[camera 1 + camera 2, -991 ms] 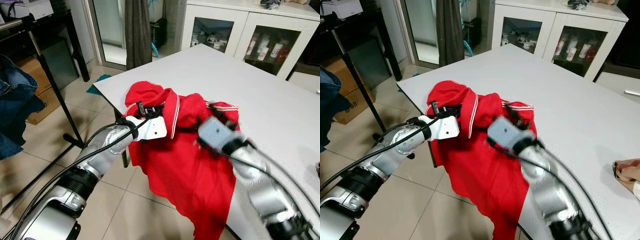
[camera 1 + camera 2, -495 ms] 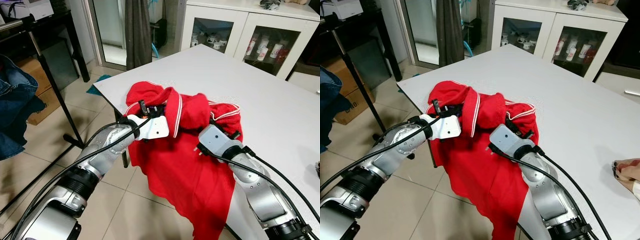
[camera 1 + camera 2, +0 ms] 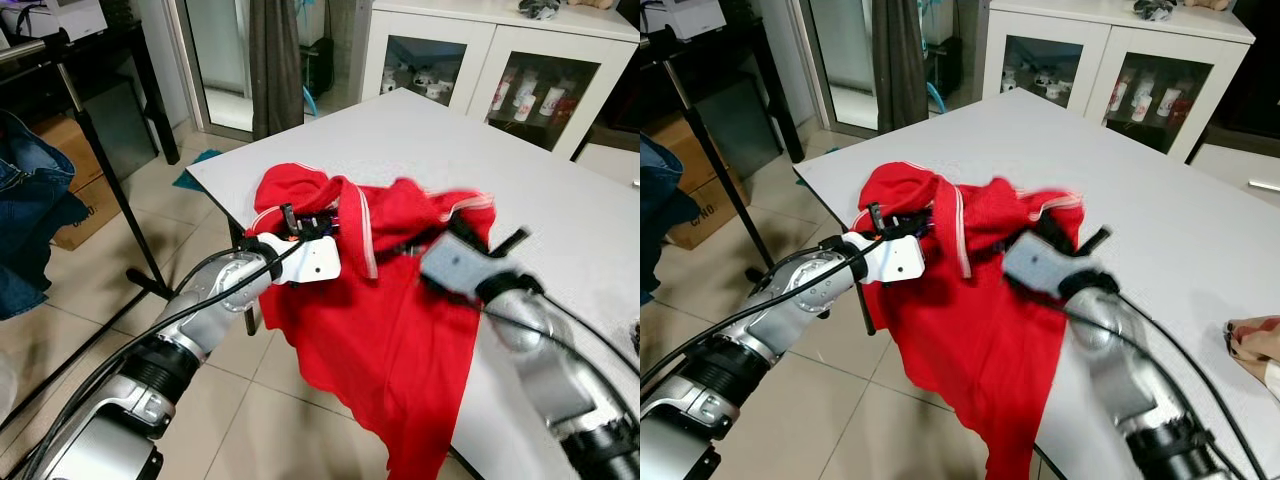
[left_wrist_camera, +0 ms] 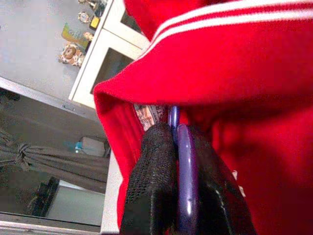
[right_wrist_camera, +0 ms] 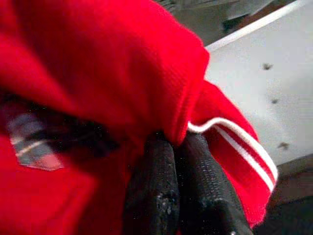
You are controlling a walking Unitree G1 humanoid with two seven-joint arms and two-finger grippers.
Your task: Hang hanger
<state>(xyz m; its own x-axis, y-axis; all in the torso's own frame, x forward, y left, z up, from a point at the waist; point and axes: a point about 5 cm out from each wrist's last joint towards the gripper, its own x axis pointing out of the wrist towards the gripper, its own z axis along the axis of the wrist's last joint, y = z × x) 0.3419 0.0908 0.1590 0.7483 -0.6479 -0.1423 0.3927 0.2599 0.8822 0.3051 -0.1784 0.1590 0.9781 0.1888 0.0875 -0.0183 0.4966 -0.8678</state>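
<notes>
Shirt [image 3: 380, 300]: you see red matt knit cloth, white-striped trim.
Hanger [image 4: 186, 186]: glossy purple, looks plastic.
Left hand [image 4: 171, 196] fingers [image 4: 154, 186]: black, rough-textured.
Worktop [image 3: 560, 210]: smooth matt white.

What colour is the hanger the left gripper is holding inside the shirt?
Blue-purple. The hanger shows best in the left wrist view, clamped in the left gripper.

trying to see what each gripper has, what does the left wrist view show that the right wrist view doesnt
Left wrist view alone: the left gripper shut on a purple hanger inside the shirt's collar, with a label by it and a white cabinet behind. Right wrist view alone: the right gripper pinching the red fabric, above the white table. Both: the red polo shirt with white stripes.
</notes>
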